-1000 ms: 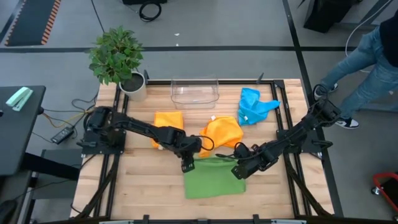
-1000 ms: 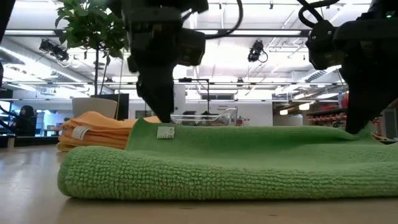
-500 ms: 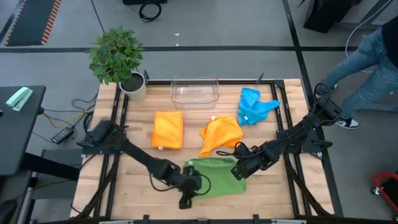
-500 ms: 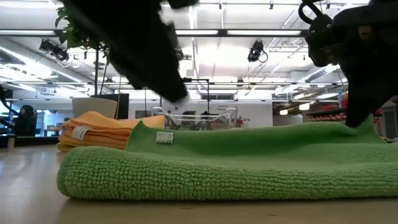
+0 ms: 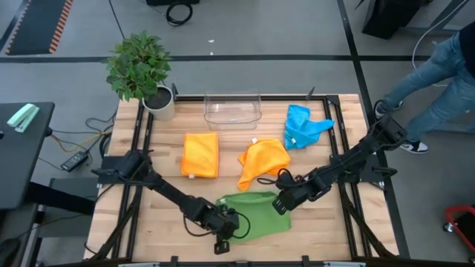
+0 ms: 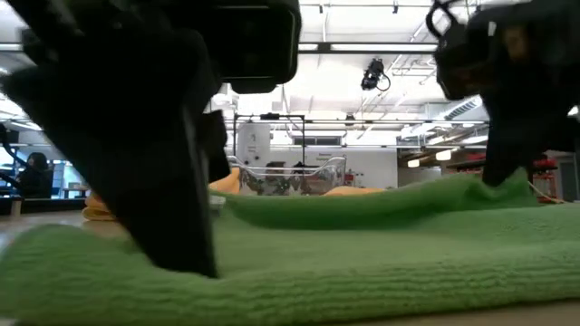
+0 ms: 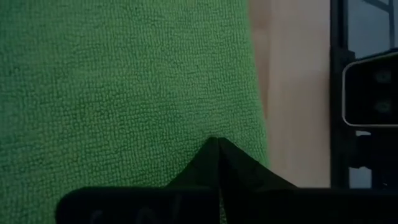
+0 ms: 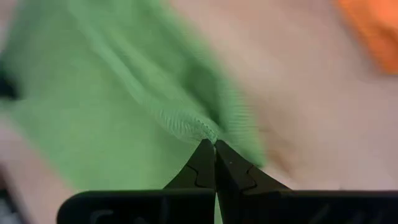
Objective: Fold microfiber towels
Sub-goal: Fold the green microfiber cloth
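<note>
Both end effectors pinch the soft green microfiber towel (image 5: 256, 213) on the wooden worktop (image 5: 163, 194): left end effector (image 5: 220, 241) at its near edge, right end effector (image 5: 280, 205) seemingly at a far corner.

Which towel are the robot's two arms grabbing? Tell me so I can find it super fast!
Start at the potted plant at the far left corner of the wooden table, then go across to the near edge, in the middle. The green towel lies there, pinched by the left gripper and the right gripper. It is the only green one; its neighbours are orange and blue.
</note>
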Robot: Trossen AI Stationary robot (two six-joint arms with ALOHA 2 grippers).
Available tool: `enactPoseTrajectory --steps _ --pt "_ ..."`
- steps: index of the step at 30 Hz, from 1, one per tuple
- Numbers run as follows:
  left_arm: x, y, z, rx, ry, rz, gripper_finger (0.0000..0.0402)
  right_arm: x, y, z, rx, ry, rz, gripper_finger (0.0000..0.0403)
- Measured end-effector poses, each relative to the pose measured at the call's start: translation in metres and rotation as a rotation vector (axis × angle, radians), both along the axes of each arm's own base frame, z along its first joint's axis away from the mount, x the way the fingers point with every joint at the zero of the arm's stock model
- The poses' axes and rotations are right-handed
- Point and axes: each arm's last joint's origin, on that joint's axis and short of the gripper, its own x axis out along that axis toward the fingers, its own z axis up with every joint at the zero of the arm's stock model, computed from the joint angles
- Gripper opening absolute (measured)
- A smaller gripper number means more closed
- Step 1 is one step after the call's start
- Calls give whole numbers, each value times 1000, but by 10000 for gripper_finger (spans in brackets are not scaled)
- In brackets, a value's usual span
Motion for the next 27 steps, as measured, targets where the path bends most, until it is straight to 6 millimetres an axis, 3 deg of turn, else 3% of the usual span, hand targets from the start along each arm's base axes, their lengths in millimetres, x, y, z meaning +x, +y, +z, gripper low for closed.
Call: enactPoseTrajectory --steps 10,15,22,27 --pt "-8 -10 -2 -41 45 23 6 -5 -28 -21 -86 42 -103 2" --pt "-10 -12 -3 -45 54 25 20 -5 -30 -22 -101 47 -82 11" --pt "-10 -12 -3 -61 68 36 7 6 -23 -7 -62 31 17 91" --pt "-10 -12 -3 -71 71 44 30 11 -32 7 -156 94 46 158"
